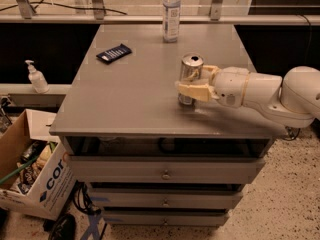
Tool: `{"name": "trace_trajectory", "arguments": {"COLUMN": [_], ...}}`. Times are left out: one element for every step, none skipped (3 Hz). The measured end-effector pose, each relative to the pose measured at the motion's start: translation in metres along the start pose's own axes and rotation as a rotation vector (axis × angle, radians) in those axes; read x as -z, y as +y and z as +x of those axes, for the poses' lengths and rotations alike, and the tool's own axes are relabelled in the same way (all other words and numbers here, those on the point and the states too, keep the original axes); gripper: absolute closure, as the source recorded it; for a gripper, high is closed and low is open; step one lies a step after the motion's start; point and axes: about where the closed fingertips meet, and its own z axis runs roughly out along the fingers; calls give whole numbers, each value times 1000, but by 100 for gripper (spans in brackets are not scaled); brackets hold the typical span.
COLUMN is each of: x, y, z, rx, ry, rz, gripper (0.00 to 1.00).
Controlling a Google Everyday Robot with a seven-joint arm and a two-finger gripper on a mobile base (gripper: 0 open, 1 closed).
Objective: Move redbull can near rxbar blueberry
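Lower middle of redbull can [190, 64] behind gripper [193, 79], right side of table [125, 109]
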Motion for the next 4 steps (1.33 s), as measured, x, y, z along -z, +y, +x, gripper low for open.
{"name": "trace_trajectory", "arguments": {"x": [-15, -43, -43, -50], "y": [-24, -56, -56, -58], "z": [2, -2, -2, 0], "rx": [5, -6, -6, 18], "ry": [-6, -20, -20, -30], "rz": [0, -8, -8, -18], "gripper": [100, 100, 100, 100]}}
